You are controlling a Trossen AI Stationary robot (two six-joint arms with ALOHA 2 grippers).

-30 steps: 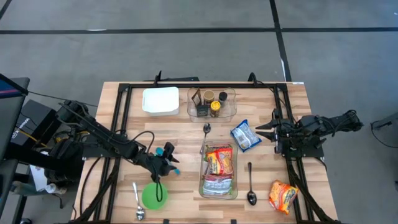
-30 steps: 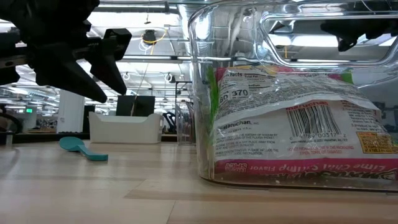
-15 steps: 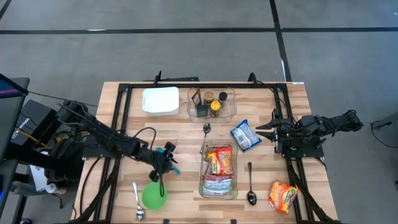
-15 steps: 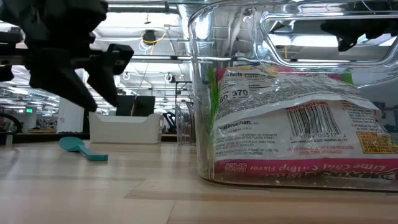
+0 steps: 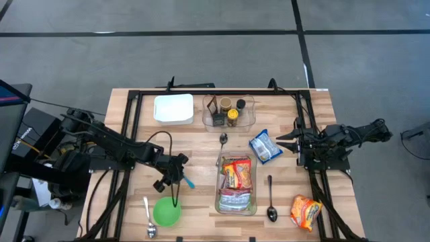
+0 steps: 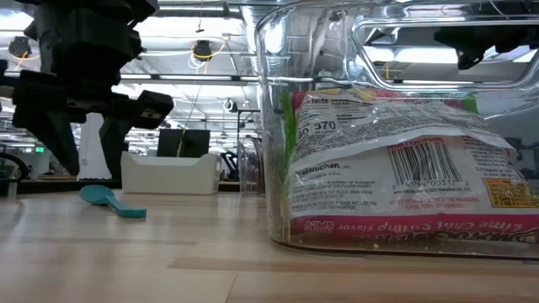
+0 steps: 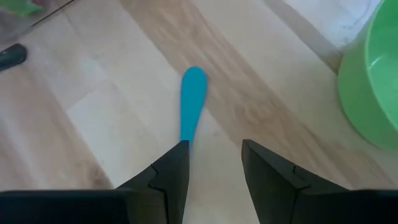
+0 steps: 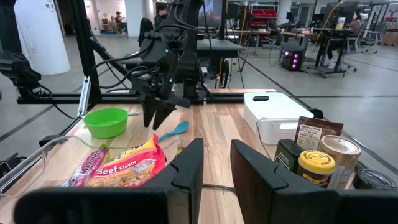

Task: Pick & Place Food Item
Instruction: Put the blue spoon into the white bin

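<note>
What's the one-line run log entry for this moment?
left gripper: open, empty, above blue spoon | right gripper: empty, waiting at right edge | ramen packs: in clear bin | green bowl: on table

— What's the pale plank tabletop (image 5: 201,138) made of?
— Light wood with a smooth, matt grain. On it stands a clear, glossy plastic bin (image 6: 278,126) holding crinkled, shiny foil noodle packets (image 6: 404,181).

— And the smaller pieces?
— A smooth turquoise plastic spoon (image 7: 191,102), a glossy green plastic bowl (image 7: 373,74), a polished metal spoon (image 5: 270,200) and a matt white plastic tub (image 5: 173,108).
</note>
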